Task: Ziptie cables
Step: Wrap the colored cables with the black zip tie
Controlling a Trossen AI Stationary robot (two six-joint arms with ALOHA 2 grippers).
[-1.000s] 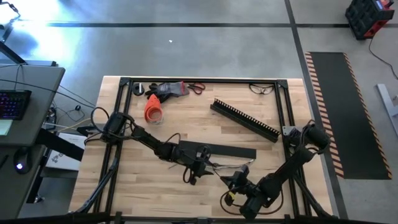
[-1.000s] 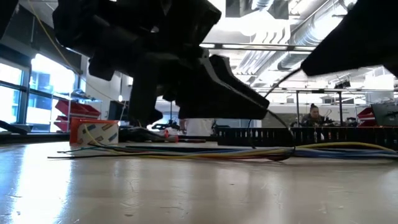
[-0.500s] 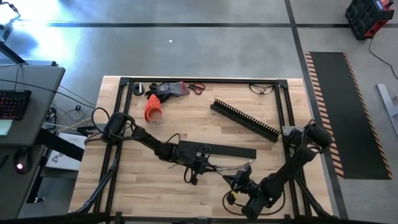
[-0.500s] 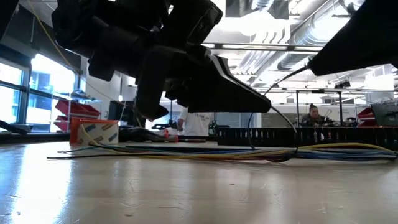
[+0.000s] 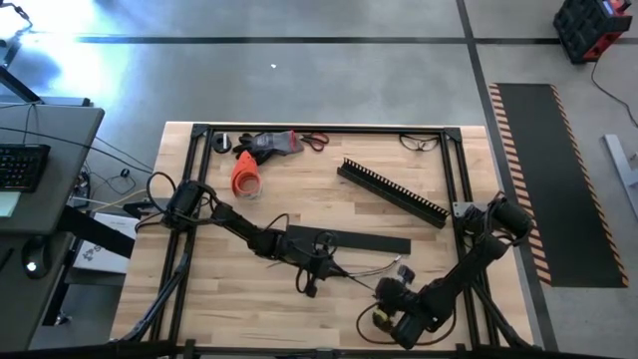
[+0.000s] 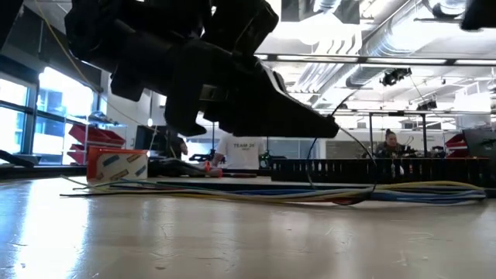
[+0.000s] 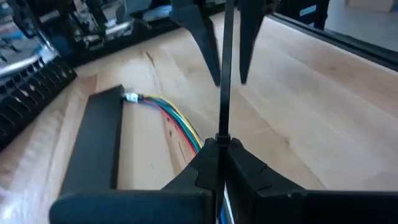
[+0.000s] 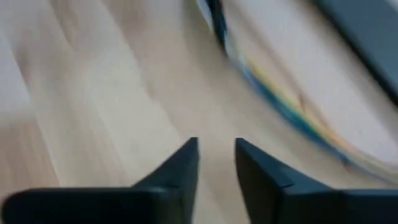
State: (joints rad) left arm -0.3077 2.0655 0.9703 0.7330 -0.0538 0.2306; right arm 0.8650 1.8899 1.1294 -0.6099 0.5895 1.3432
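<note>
The thin multicoloured cables (image 5: 364, 271), yellow, green, red and blue, lie bundled on the pale wooden table (image 5: 399, 160) in its near middle, running rightward from the near side of the flat black rectangular bar (image 5: 349, 242). In the left wrist view a narrow black plastic zip tie (image 7: 222, 74) stands up from the clenched fingers, its strap rising straight between them. Its loop is hidden below the fingers, so I cannot tell whether it already circles the wires. Judging by this, the tie is placed or nearly so, and tightening and trimming the tail seem still to be done.

The left gripper (image 5: 311, 271) reaches from the left edge across to the table's centre, elbow bent, wrist nearly level and pointing rightward over the middle of the bundle, its fingers pinched shut on the zip tie.

Farther right, the right gripper (image 8: 216, 163) belongs to an arm folded low from the right post toward the near edge, just right of the cables. Its fingers stand slightly parted and grasp nothing; the wires lie apart from them, beyond the tips.
</note>
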